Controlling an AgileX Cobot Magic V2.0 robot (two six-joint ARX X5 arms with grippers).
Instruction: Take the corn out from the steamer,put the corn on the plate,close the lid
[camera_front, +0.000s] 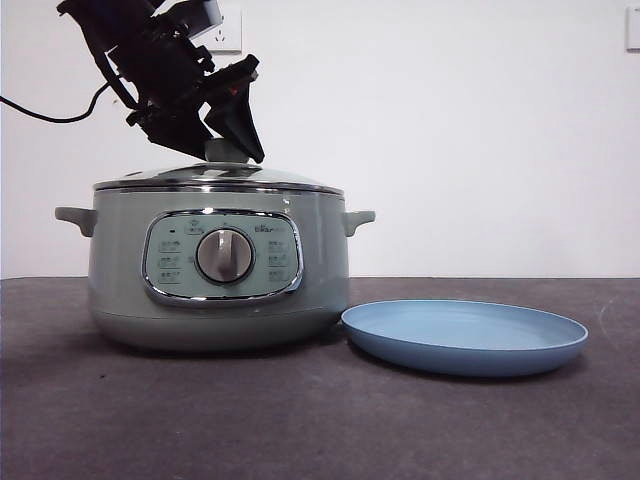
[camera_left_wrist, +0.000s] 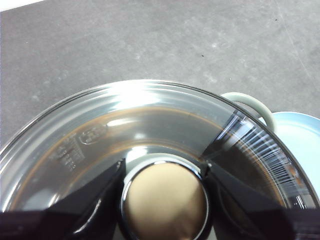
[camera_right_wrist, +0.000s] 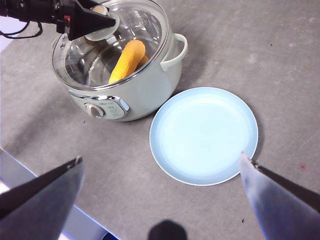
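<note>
The corn (camera_right_wrist: 128, 61) sits inside the pot (camera_front: 220, 265), under the glass lid (camera_right_wrist: 112, 42). The left hand (camera_left_wrist: 164, 172) is clamped on the lid's knob (camera_left_wrist: 165, 200). Right hand (camera_right_wrist: 160, 185) hangs wide open, high above the empty blue plate (camera_front: 465, 337) beside the pot on the tabletop (camera_front: 300, 420).

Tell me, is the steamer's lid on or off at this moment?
On. The lid sits level on the steamer, with the corn visible under the glass. The left pincer brackets its knob.
</note>
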